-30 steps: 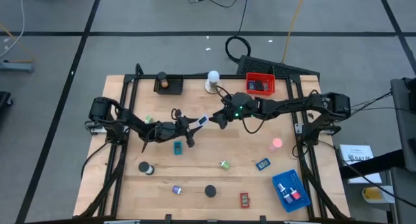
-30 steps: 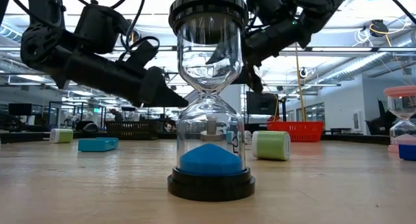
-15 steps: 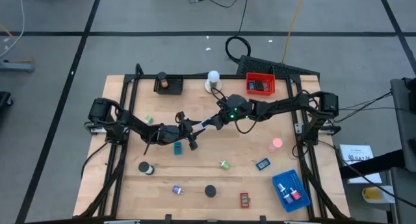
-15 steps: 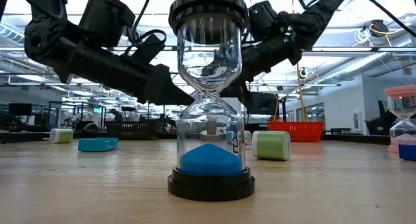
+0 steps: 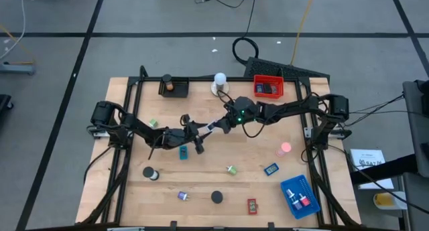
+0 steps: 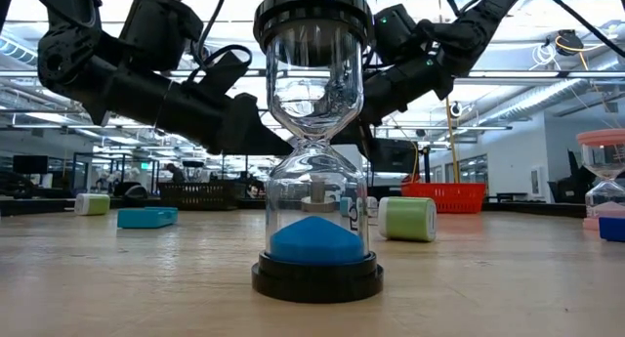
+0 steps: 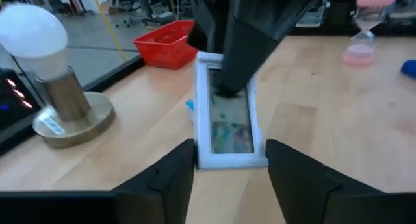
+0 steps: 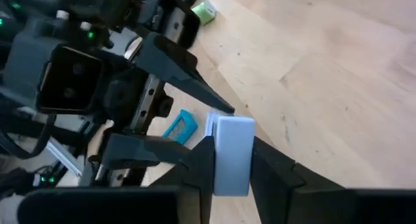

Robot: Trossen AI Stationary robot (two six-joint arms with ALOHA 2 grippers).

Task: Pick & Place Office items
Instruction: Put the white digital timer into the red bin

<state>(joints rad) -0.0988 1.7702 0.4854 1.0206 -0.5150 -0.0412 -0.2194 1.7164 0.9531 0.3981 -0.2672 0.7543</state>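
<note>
Red tray (image 5: pixel 269 88), blue tray (image 5: pixel 298 195), white knob (image 5: pixel 219 79)

A flat card (image 5: pixel 208 128) hung above the counter (image 5: pixel 255 154) between both arms. The red tray sat along the far edge; small items lay scattered nearer.

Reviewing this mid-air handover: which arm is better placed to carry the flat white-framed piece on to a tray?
Probably the right. The right gripper is clamped on the white-framed piece, while the left gripper has its fingers spread beside it. The red tray and blue tray lie on the right arm's side.
</note>
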